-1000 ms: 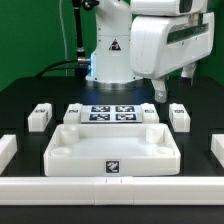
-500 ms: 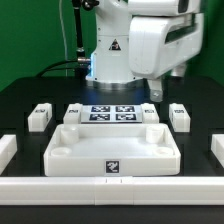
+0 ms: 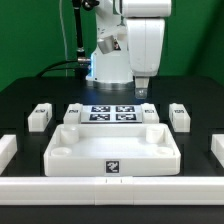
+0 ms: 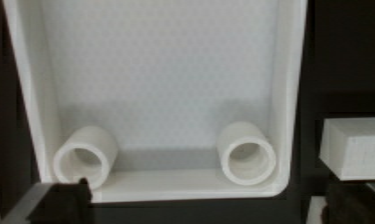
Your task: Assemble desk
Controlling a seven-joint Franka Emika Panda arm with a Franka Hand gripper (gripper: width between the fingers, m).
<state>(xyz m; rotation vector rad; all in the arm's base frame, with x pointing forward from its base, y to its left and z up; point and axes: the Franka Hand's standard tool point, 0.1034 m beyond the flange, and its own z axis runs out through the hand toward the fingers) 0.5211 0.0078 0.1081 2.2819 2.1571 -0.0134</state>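
I see the gripper (image 3: 142, 92), fingers spread and empty, above the desk top (marker board (image 3: 112, 113) adjoining, long sides parallel).

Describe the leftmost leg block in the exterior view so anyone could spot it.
Find the big white desk top on the black table. Past its far corner on the exterior view's left stands a small white leg block. Its neighbour sits by the marker board; this one stands alone.
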